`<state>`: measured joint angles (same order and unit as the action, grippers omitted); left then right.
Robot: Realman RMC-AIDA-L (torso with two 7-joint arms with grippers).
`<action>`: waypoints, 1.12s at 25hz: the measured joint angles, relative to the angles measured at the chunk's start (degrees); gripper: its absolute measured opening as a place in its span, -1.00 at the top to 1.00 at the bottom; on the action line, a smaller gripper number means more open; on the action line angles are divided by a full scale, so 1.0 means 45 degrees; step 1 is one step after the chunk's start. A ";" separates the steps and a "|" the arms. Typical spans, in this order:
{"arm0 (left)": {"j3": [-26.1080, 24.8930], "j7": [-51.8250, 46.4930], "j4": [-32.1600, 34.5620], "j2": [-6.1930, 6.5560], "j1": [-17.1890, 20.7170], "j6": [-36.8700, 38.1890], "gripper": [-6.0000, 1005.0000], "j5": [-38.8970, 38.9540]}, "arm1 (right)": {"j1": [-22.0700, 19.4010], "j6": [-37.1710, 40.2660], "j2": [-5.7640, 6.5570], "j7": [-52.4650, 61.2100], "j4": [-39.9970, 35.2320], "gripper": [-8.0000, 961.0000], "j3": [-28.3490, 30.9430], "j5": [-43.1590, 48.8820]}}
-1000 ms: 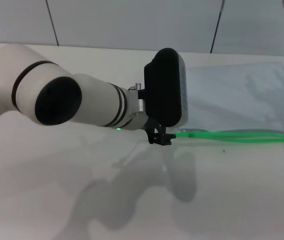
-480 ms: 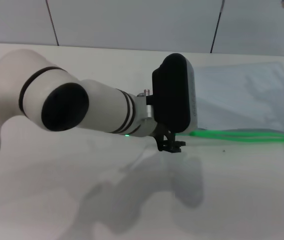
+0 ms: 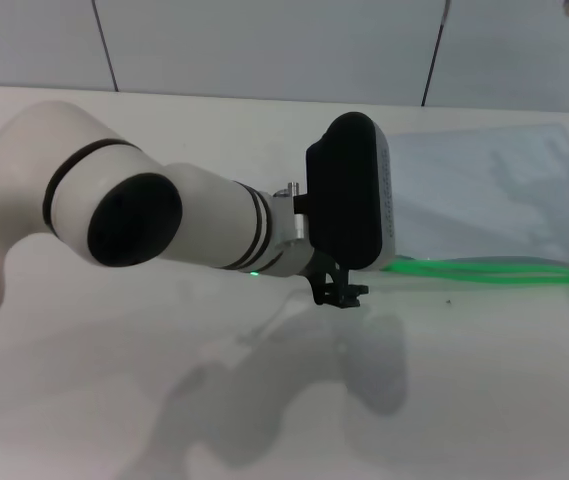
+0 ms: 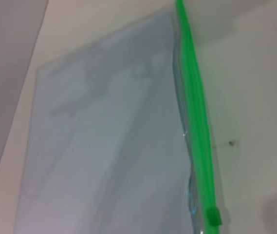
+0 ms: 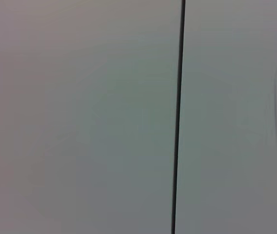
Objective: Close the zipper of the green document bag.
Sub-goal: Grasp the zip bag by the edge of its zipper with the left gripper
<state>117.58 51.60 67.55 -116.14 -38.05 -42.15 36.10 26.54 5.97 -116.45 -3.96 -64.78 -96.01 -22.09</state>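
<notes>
**Operator:** I'm seeing the green document bag (image 3: 484,190) lying flat on the white table (image 3: 164,420), over to the right, with its zipper (image 3: 484,270) running along the near edge.

**Colleague:** And the claw?

**Operator:** The left gripper (image 3: 342,292) is hanging low at the zipper's left end; whether it's open or closed, I can't tell. The slider (image 4: 213,216) is showing in the wrist view.

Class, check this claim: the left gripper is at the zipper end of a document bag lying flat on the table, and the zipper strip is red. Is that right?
One detail is wrong: the zipper is bright green, not red, as the left wrist view shows. The rest stands: the left gripper is at the zipper end of the bag lying flat on the table.
</notes>
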 joint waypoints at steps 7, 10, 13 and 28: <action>0.0034 0.0038 -0.0620 -0.0017 -0.0330 0.0280 -0.46 -0.0013 | 0.0037 0.0000 0.0017 0.0000 -0.0074 -0.70 -0.0110 -0.0003; 0.0043 0.0067 -0.0649 -0.0010 -0.0313 0.0594 -0.46 -0.0014 | 0.0040 0.0000 0.0008 0.0000 -0.0129 -0.70 -0.0121 -0.0003; 0.0042 0.0070 -0.0677 0.0000 -0.0322 0.0692 -0.46 -0.0014 | 0.0040 0.0000 0.0000 0.0000 -0.0141 -0.70 -0.0134 -0.0001; 0.0086 0.0311 -0.1516 -0.0012 -0.0494 0.2029 -0.46 0.0042 | 0.0052 -0.0020 0.0000 0.0000 -0.0172 -0.70 -0.0168 -0.0005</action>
<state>117.97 53.00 60.72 -116.19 -40.28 -33.02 36.29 26.77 5.88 -116.45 -3.96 -65.55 -96.77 -22.11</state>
